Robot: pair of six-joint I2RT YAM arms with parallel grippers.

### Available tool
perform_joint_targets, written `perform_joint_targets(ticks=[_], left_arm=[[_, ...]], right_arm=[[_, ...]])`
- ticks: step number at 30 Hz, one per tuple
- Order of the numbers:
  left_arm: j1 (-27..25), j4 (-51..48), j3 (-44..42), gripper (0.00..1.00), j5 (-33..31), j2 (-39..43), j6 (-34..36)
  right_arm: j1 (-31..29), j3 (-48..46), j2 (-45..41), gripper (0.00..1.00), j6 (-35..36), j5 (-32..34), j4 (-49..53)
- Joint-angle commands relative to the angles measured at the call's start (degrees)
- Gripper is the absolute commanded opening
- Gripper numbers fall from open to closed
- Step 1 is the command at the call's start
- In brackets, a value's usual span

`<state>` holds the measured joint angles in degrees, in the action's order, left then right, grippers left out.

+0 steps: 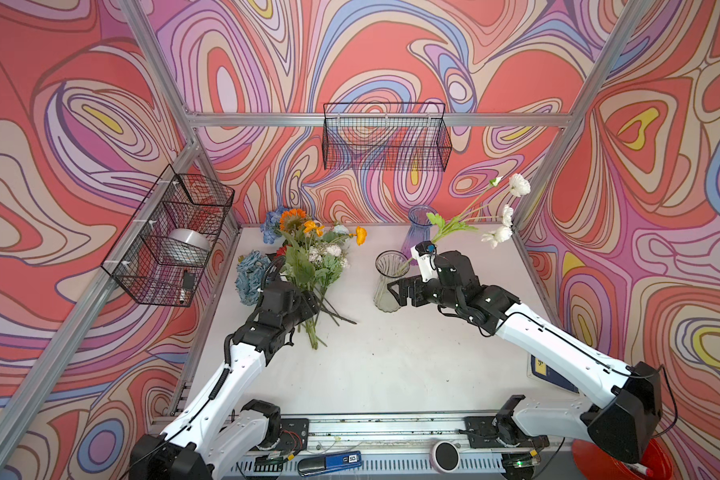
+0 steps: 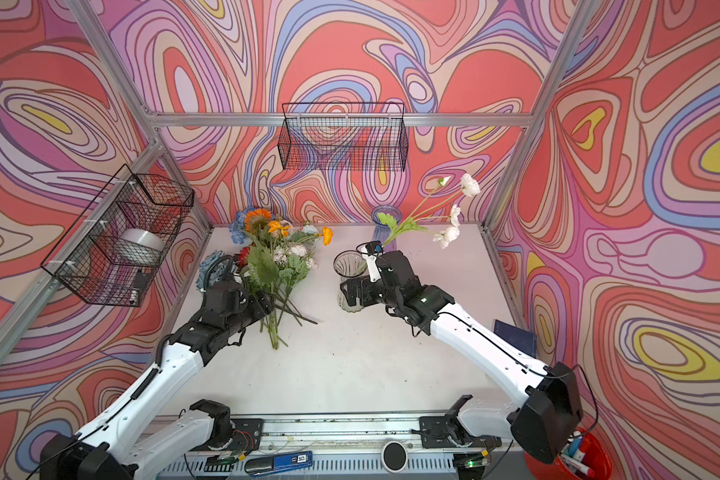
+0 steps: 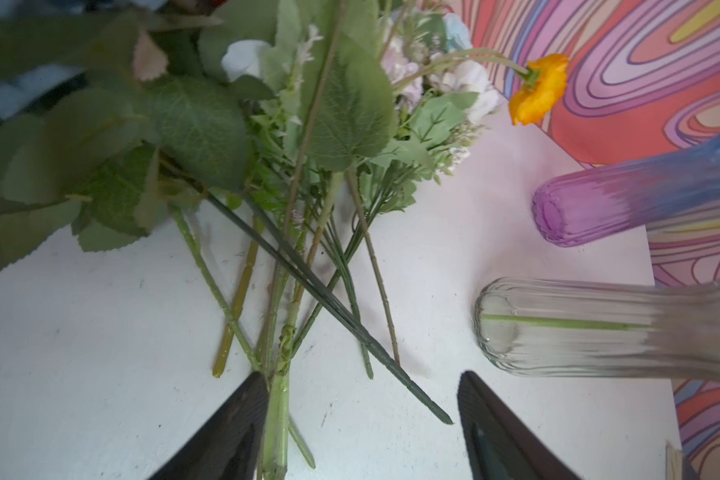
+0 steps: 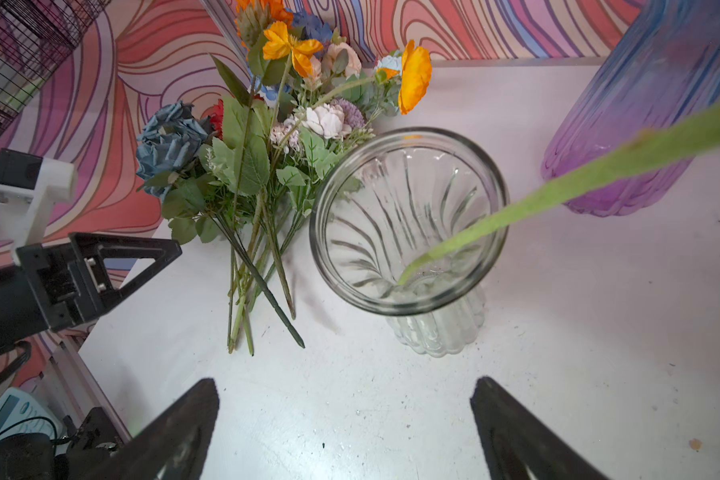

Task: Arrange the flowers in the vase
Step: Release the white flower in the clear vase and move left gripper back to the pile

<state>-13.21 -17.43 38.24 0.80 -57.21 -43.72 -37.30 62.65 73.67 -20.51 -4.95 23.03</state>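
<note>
In both top views the loose flowers [image 1: 308, 257] lie in a heap on the white counter [image 1: 391, 365], at about ten o'clock from its middle. Their heads point to the back wall and their stems fan out toward the robot, which leaves the bare ends free to be picked from the near side. The clear vase [image 1: 385, 291] stands upright near twelve o'clock of the middle. A purple vase [image 1: 418, 226] stands behind it at about one o'clock, well apart from the heap.

One white spray [image 1: 519, 184] is in the clear vase. Its stem [image 4: 558, 191] reaches the bottom and rests on the rim, so the heads lean out toward two o'clock.

The left claw [image 3: 362, 376] sits low over the stem ends with its jaws apart and gripping nothing. A pale green stem [image 3: 277, 409] lies between them, just beside one finger, and looks like the chosen one, since it reaches nearest the robot and is only partly crossed by others.

The right claw [image 4: 345, 380] is spread wide and empty, just beside the clear vase at three o'clock. From there it probably could steady the vase or stay clear of the mouth.

Most of the task remains, as I judge it. Closing on one stem without dragging its crossed neighbours is the delicate part.
</note>
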Motion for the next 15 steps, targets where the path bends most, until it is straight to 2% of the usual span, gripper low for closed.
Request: perform_joint_targets(ticks=[1,3,6,10,15], left_arm=[[2.00,0.27,-0.69,0.73,2.14,-1.82,-6.04],[2.96,0.03,-0.14,0.72,1.52,-2.75,-7.80],[3.07,1.66,-0.62,0.56,-0.96,-3.38,-6.22],[3.02,4.29,-3.15,0.53,-1.94,-3.62,-1.19],[3.02,5.55,-7.66,0.53,-3.35,-3.91,0.56]], right_arm=[[-0.15,-0.96,0.65,0.97,-0.04,0.31,-1.45],[-0.22,-0.82,0.80,0.97,-0.71,-0.11,-1.38],[-0.19,-1.69,1.20,0.92,-1.70,-2.17,-3.16],[-0.17,-1.81,2.32,0.88,-3.05,-2.55,-4.12],[-0.89,3.32,5.65,0.66,-6.97,-6.53,-4.78]])
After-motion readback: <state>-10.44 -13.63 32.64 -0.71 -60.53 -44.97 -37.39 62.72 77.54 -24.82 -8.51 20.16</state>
